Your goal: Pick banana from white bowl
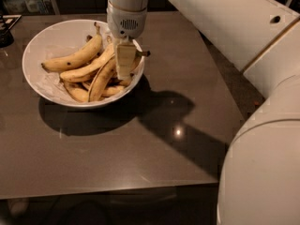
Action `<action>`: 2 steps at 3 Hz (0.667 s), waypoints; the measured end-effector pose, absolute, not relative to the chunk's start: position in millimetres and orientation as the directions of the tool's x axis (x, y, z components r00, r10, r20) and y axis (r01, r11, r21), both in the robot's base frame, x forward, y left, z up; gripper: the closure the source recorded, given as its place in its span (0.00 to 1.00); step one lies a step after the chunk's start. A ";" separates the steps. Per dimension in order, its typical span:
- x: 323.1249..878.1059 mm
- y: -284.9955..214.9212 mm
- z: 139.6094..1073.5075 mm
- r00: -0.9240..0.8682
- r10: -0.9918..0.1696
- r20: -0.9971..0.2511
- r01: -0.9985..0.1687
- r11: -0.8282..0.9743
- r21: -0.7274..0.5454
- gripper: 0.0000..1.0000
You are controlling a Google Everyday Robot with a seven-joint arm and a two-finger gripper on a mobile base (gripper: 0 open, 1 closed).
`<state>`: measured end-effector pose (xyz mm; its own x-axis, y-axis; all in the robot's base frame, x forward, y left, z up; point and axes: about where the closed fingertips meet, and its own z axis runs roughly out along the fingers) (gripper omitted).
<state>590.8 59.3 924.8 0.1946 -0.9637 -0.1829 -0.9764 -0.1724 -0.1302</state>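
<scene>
The white bowl (44,41) stands at the table's back left and holds several bananas. The banana (100,82) with a dark greenish-brown edge lies slanted in the bowl's right half, its upper end under my gripper. A paler spotted banana (75,57) lies across the top of the pile, and shorter ones lie beneath. My gripper (125,62) points straight down into the bowl's right side, reaching in among the bananas at the slanted banana's upper end. What it touches there is hidden behind it.
The dark brown table (140,149) reaches to a front edge low in the view and a right edge past the bowl. My white arm (262,125) fills the right side. A dark object (5,34) sits at the far left edge.
</scene>
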 end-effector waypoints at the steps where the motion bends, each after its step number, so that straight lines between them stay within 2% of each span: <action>1: 587.0 57.4 918.4 0.187 -0.968 -0.165 -0.977 -0.166 -0.134 0.55; 2: 586.7 57.3 918.0 0.187 -0.969 -0.163 -0.977 -0.166 -0.134 0.80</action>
